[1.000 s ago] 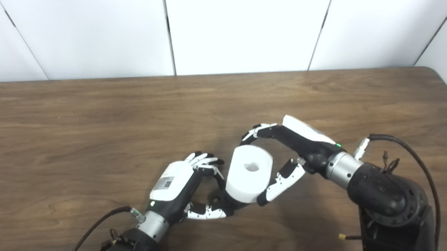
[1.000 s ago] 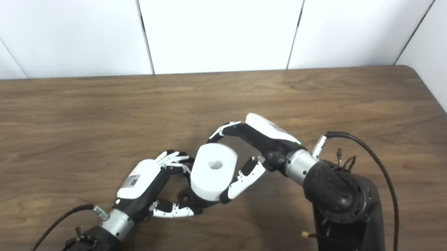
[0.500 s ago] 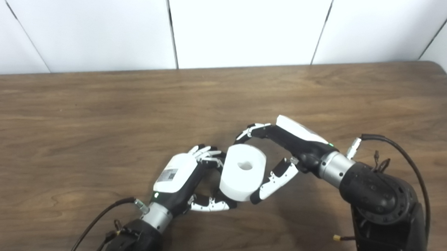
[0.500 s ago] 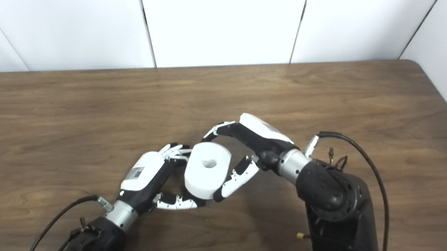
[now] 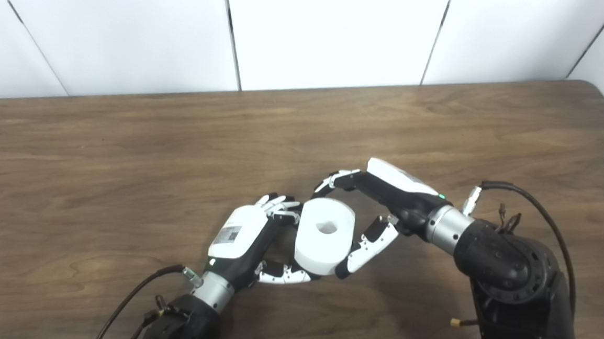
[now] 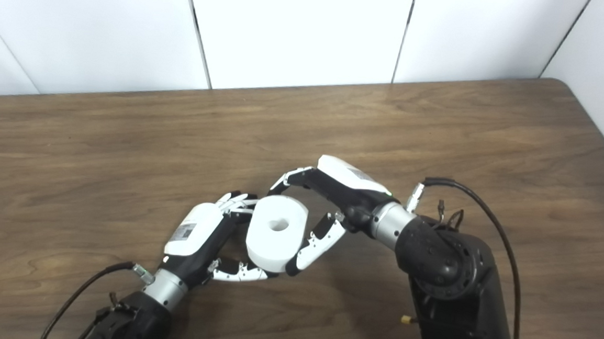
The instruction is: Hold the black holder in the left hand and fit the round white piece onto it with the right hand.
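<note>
black holder almost wholly hidden behind round white piece, left hand grip unclear, both forearms cut off at bottom edge

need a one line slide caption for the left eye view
Right robot hand presses a round white piece toward the left robot hand above a wooden table.

Both head cameras look down at the bench from its near edge, sharing almost the whole top.

White piece; both hands black and white; worktop brown woodgrain; holder, mostly hidden, seems black.
</note>
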`<state>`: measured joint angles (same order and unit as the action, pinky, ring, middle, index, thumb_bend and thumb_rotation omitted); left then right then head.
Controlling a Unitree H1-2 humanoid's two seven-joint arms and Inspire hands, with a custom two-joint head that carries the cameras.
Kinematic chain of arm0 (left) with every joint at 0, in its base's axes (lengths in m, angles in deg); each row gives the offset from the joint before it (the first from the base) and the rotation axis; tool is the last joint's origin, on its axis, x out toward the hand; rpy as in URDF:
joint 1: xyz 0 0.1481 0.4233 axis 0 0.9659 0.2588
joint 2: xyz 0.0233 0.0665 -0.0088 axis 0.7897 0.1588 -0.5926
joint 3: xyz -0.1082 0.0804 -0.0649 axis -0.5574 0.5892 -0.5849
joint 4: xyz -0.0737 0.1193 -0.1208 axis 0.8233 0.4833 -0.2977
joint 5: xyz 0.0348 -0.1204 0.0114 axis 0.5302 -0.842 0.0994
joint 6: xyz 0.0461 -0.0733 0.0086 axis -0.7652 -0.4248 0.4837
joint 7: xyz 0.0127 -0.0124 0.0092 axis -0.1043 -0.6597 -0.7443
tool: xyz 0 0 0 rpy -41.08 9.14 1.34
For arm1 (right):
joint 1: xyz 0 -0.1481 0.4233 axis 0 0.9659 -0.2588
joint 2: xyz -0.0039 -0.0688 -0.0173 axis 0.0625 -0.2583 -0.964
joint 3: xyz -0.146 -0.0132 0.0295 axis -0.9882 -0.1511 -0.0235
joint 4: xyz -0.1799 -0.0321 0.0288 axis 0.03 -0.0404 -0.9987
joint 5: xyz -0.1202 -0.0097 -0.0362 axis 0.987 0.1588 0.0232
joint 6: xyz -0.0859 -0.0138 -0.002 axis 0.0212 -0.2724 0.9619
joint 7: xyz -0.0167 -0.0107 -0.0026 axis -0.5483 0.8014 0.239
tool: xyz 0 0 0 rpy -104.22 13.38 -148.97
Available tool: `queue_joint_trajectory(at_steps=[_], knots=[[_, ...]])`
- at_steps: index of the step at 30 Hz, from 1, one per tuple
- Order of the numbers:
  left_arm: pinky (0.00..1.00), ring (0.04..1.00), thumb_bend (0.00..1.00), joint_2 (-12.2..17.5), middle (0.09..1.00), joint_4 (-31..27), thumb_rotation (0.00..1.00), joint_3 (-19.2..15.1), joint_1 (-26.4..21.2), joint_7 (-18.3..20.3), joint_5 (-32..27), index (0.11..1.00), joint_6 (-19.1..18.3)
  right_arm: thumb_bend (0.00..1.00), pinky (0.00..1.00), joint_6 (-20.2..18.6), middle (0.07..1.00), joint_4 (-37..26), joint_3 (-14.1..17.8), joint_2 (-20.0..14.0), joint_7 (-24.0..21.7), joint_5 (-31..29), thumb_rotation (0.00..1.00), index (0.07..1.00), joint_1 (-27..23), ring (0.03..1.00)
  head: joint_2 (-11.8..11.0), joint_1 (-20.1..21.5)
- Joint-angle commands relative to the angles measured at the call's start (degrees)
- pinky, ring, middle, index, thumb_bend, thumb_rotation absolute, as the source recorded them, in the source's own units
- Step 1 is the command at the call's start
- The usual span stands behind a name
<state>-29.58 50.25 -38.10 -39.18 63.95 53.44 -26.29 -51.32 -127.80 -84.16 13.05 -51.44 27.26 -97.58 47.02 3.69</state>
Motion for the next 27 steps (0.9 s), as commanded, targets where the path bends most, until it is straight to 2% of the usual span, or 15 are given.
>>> queue_joint_trajectory(at_steps=[1,10,15,27], knots=[[0.93,0.904,0.52,0.4,0.829,1.5,0.05,1.1,1.4,4.0,-0.2,0.488,-2.5,0.52,0.86,0.4,0.823,-0.4,-0.1,-0.6,2.0,-0.4,0.14,0.483,-0.6,0.928,0.0,0.3],[0.93,0.904,0.52,0.5,0.828,1.0,0.05,1.0,1.6,4.2,-0.4,0.488,-2.6,0.52,0.89,0.4,0.825,0.1,-1.2,-2.4,4.8,-1.6,0.13,0.483,0.3,0.935,0.1,0.7],[0.93,0.902,0.52,0.6,0.825,0.9,0.05,1.0,1.7,4.1,-0.2,0.488,-2.5,0.52,0.88,0.4,0.825,0.4,-2.1,-3.4,6.0,-1.4,0.14,0.483,0.3,0.93,0.3,0.7],[0.93,0.904,0.52,0.5,0.826,0.9,0.05,1.1,1.5,4.2,-0.1,0.488,-2.6,0.52,0.87,0.5,0.824,1.5,-2.8,-4.1,8.6,-2.9,0.13,0.483,1.0,0.942,0.1,0.8]])
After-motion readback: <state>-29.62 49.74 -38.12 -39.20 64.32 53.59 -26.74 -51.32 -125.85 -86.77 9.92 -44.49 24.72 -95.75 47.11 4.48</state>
